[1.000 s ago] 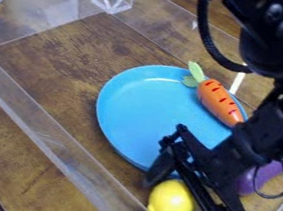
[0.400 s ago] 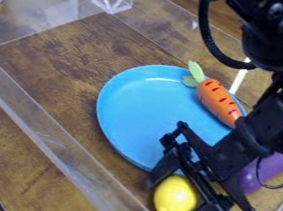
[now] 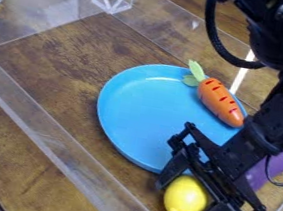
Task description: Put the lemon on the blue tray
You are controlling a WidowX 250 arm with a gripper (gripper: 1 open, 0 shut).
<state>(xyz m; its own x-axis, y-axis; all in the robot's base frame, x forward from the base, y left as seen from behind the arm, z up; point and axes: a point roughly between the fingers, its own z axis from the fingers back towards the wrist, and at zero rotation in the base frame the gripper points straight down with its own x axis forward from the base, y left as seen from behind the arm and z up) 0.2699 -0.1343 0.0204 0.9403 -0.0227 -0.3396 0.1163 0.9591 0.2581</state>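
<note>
Claw: the black claw (image 3: 197,200) is angled steeply down, one finger on each side of the lemon (image 3: 186,199). The fingers look closed against the fruit, gripping it, though the contact on the far side is hidden.
Lemon: yellow, glossy, low on the wood just off the near-right edge of the blue tray (image 3: 141,108); not on the tray yet.
Step in hand: the grasp, as I judge it; the fruit looks not yet lifted.
Next move: calls for a firm hold on a smooth round fruit, then a lift to clear the tray's rim, then a short carry up and left to the bare blue part.
Carrot (image 3: 219,98): orange with a green top, lying on the far-right part of the tray; the drop spot should stay clear of it.
Purple thing (image 3: 268,169): right of the tray, mostly behind the arm, hard to make out.
Surface: brown wooden table (image 3: 57,59), fenced by clear plastic walls (image 3: 28,110).
Room: a clear bracket sits beyond the tray's far-left side; little else shows.
</note>
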